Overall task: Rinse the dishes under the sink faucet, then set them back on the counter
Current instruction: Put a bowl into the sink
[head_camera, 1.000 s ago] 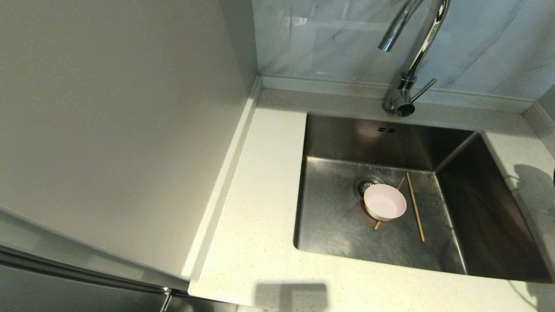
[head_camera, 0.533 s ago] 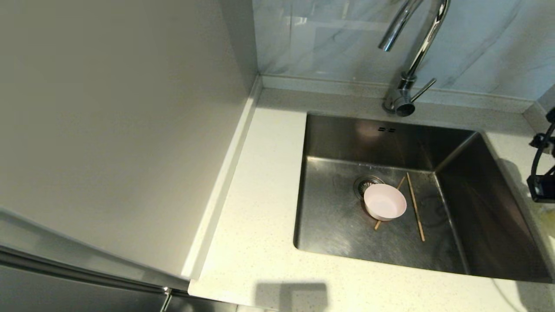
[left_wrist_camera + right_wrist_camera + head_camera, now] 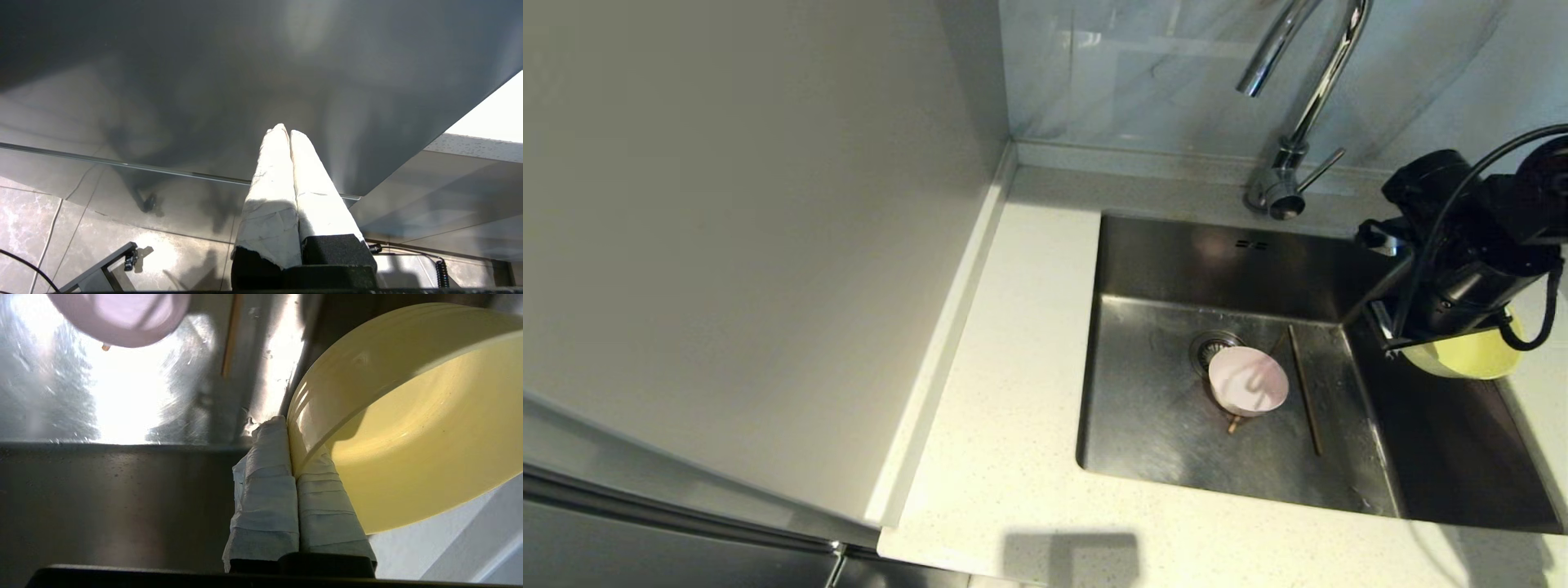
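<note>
Yellow bowl (image 3: 1462, 356) now over sink's (image 3: 1160, 269) right rim, pinched at its wall by right end effector (image 3: 291, 428), which came in from the right since 0.5 s ago. Wrist view shows fingers clamped on rim; head view doesn't. Pink bowl (image 3: 1248, 380) w/ chopsticks (image 3: 1305, 392) on sink floor. Left end effector (image 3: 284, 131) closed, empty, parked.

No readable text, labels, brands, numbers or signs anywhere in these views.
</note>
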